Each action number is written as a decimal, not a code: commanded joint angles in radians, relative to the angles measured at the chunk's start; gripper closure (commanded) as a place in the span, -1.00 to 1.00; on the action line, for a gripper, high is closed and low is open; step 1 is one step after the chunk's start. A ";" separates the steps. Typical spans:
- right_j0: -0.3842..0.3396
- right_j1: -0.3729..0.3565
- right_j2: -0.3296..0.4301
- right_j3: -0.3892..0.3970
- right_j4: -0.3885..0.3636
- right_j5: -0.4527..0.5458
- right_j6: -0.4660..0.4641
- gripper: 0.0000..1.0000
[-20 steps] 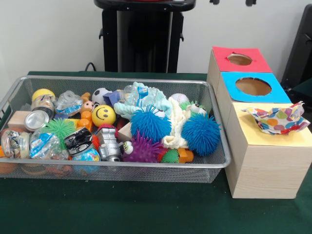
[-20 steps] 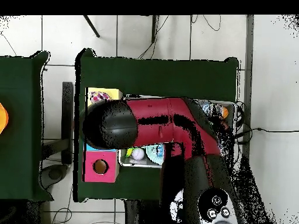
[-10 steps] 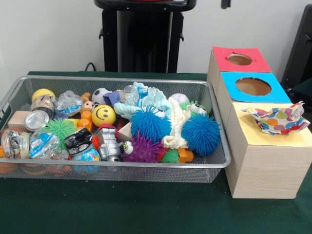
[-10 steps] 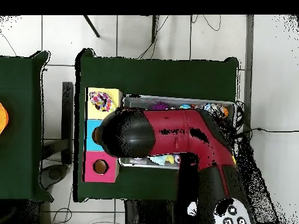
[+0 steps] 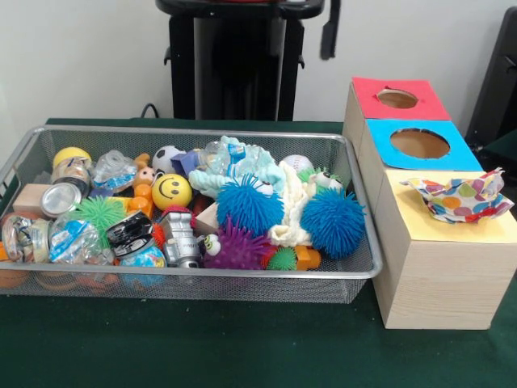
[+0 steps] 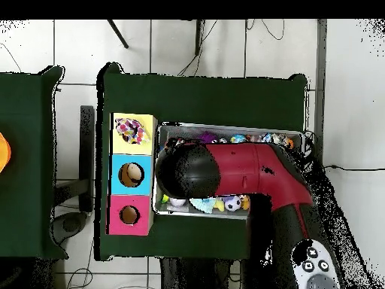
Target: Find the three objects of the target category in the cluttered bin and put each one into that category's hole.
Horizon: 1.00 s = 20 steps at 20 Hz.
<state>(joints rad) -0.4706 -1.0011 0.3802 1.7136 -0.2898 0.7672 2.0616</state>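
One polka-dot cloth (image 5: 460, 198) lies bunched on the yellow surround (image 5: 420, 218) of the pale wooden box and covers the hole. It also shows in the overhead view (image 6: 131, 129). No other polka-dot cloth shows among the clutter in the wire-mesh bin (image 5: 202, 273). Only a dark part of my gripper (image 5: 329, 28) shows, hanging at the top edge above the bin's far right corner and clear of everything. In the overhead view my red and black arm (image 6: 241, 169) covers the middle of the bin (image 6: 233, 126) and hides the gripper.
The blue-surround hole (image 5: 419, 143) and the red-surround hole (image 5: 397, 98) lie behind the yellow one. In the bin are a mint-green cloth (image 5: 242, 162), a cream cloth (image 5: 291, 210), two blue spiky balls (image 5: 334, 220), a yellow smiley ball (image 5: 171, 191) and a tin can (image 5: 58, 198).
The gripper has moved from above the boxes towards the bin and has come lower at the top edge. In the overhead view the arm has swung off the boxes and over the bin. The cloth has not moved.
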 commanded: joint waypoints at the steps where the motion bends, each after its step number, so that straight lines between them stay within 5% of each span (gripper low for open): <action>1: -0.052 0.100 0.052 0.125 -0.100 -0.101 -0.165 -1.00; 9: -0.073 0.141 0.061 0.140 -0.158 -0.154 -0.155 -1.00; 20: -0.052 0.103 0.054 0.221 -0.186 -0.183 -0.097 -1.00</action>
<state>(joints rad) -0.5220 -0.9080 0.3806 1.8091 -0.4220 0.6425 2.0616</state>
